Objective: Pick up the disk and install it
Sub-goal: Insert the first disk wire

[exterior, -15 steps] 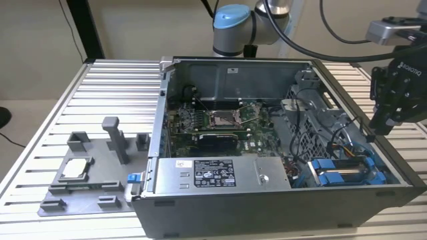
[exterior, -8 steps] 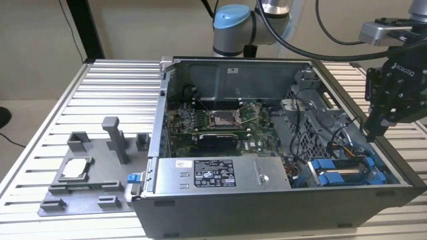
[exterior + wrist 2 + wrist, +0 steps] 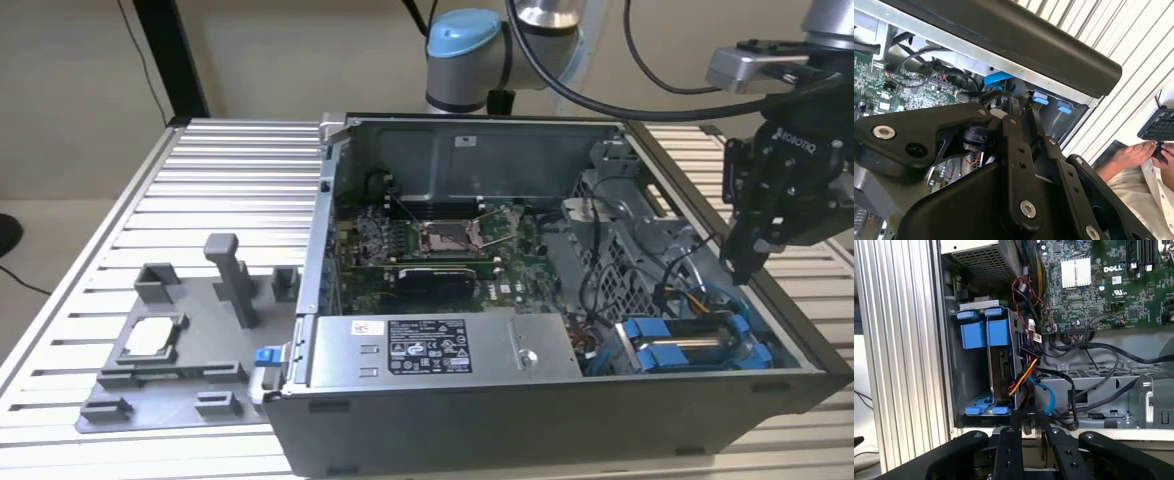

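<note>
The disk (image 3: 693, 346) sits upright in the drive bay at the near corner of the open computer case (image 3: 534, 410), on the exterior view's right. Its bright blue frame (image 3: 987, 333) and grey metal side (image 3: 1002, 365) show in the first wrist view, and its blue clips (image 3: 1046, 98) in the second wrist view. My gripper (image 3: 742, 262) hangs above and just outside that corner of the case, apart from the disk. Its black fingers (image 3: 1010, 440) are shut together with nothing between them, as both wrist views show.
A grey power supply box (image 3: 427, 346) with a label lies beside the bay. Coloured cables (image 3: 1026, 372) run next to the disk. The motherboard (image 3: 441, 245) fills the case floor. A grey fixture (image 3: 174, 350) with a small silver chip (image 3: 150, 336) lies on the exterior view's left. A person's hand (image 3: 1134, 152) is nearby.
</note>
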`<state>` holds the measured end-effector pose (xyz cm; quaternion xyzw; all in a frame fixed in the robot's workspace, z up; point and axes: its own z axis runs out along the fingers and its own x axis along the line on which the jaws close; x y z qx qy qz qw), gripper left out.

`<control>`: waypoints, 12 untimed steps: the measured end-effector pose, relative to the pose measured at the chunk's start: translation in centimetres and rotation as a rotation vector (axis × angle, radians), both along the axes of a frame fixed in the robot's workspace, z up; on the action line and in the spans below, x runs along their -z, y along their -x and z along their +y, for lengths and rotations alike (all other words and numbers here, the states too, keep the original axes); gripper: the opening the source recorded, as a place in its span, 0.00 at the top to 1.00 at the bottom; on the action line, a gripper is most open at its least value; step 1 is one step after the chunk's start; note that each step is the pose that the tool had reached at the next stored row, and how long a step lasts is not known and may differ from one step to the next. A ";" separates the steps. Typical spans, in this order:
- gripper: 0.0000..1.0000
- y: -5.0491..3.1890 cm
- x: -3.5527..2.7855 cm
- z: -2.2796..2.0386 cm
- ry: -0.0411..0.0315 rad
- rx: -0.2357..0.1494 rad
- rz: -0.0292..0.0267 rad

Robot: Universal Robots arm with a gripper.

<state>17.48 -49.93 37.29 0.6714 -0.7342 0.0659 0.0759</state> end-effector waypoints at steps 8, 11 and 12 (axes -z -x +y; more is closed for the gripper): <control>1.00 0.07 0.00 0.16 0.0016 0.000 -0.0002; 1.00 0.07 0.01 0.17 0.0019 0.000 -0.0002; 1.00 0.08 0.01 0.17 0.0022 0.000 0.0000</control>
